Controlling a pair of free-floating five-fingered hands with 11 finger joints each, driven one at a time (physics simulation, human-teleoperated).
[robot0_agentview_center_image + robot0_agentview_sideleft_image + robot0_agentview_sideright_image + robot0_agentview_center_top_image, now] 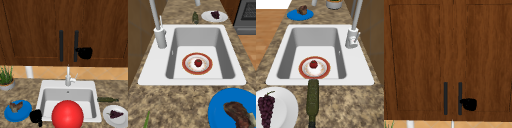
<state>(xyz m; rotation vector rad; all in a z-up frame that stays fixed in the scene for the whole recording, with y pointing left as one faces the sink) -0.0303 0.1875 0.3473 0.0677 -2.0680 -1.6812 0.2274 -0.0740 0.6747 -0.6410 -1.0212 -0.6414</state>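
Note:
My right hand (85,52) is up at the wooden wall cabinet, just right of the right door's dark handle (76,45), its fingers curled with one tip on the bar; it is also in the upper view (469,104). My left hand (36,116) hangs low at the sink's front left corner, beside a blue plate (23,113). A big red round thing (67,115) stands at the sink's front. In the sink lies a red-rimmed plate (188,71) bearing a small red fruit (198,62).
The blue plate carries a brown piece of meat (15,106). Right of the sink (45,85) lie a dark green bottle (107,99) and a white plate (110,121) of grapes (115,114). The faucet (68,77) rises behind the basin, a potted plant (6,80) far left.

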